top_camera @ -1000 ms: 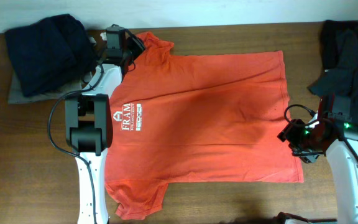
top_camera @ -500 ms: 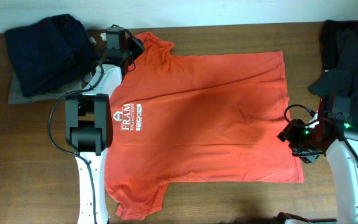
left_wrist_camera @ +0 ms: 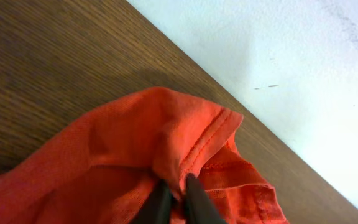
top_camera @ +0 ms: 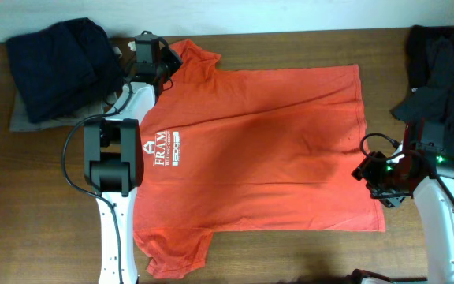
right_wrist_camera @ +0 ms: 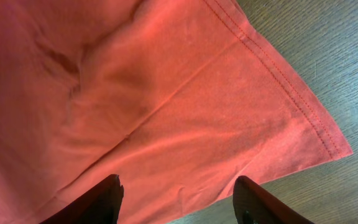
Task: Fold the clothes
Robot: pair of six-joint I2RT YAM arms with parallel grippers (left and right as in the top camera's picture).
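The clothes here are a red-orange T-shirt (top_camera: 266, 142) with white lettering (top_camera: 166, 148), spread flat on the wooden table, collar side to the left. My left gripper (top_camera: 164, 63) is at the shirt's far left sleeve. In the left wrist view its jaws (left_wrist_camera: 178, 183) are pinched shut on a raised fold of the sleeve hem (left_wrist_camera: 204, 146). My right gripper (top_camera: 366, 170) hovers at the shirt's right hem. In the right wrist view its fingers (right_wrist_camera: 179, 183) stand wide apart over the hem corner (right_wrist_camera: 316, 140), holding nothing.
A pile of dark clothes (top_camera: 57, 67) lies on a grey cloth (top_camera: 22, 118) at the back left. More dark garments (top_camera: 444, 63) sit at the back right. Bare wood (top_camera: 290, 252) runs along the front edge. A white wall (left_wrist_camera: 278, 56) rises behind the table.
The left jaws have closed on the sleeve fabric. The shirt and the right arm look unmoved.
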